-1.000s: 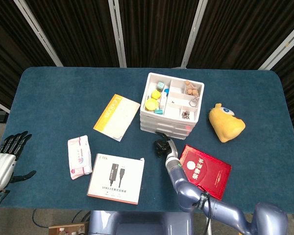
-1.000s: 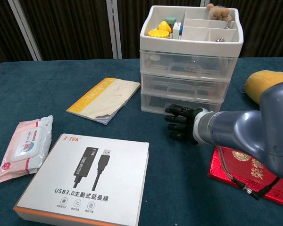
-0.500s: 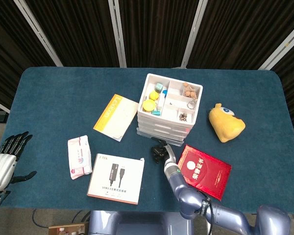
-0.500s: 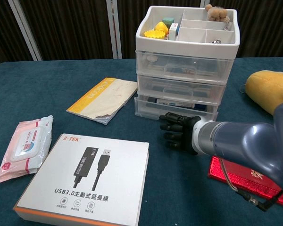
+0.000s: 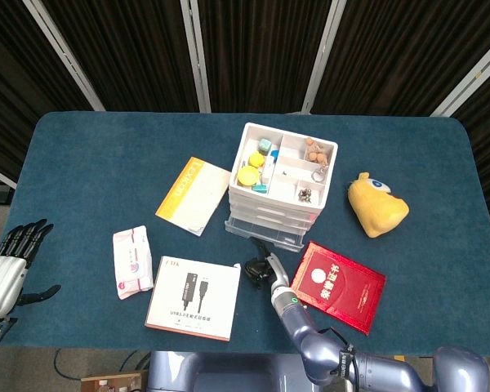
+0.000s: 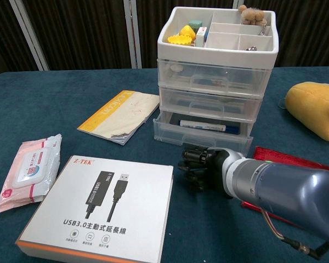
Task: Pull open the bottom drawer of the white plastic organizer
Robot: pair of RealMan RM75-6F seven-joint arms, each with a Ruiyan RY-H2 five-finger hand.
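Observation:
The white plastic organizer (image 5: 282,173) (image 6: 217,59) stands mid-table, with small items in its top tray. Its bottom drawer (image 5: 262,229) (image 6: 202,133) is pulled partway out toward me, and a pen lies inside. My right hand (image 5: 262,270) (image 6: 202,167) is directly in front of the drawer, its fingers curled against the lower front lip. My left hand (image 5: 15,263) hangs off the table's left edge with fingers spread, holding nothing. It appears only in the head view.
A red booklet (image 5: 341,284) (image 6: 288,162) lies just right of my right hand. A USB cable box (image 5: 193,298) (image 6: 98,211) lies just left of it. A wipes pack (image 5: 132,263), a yellow booklet (image 5: 194,194) and a yellow plush (image 5: 377,204) surround the organizer.
My right hand has drawn back toward me and the bottom drawer has slid out with it. The organizer also shifted slightly toward me. The left hand has not moved.

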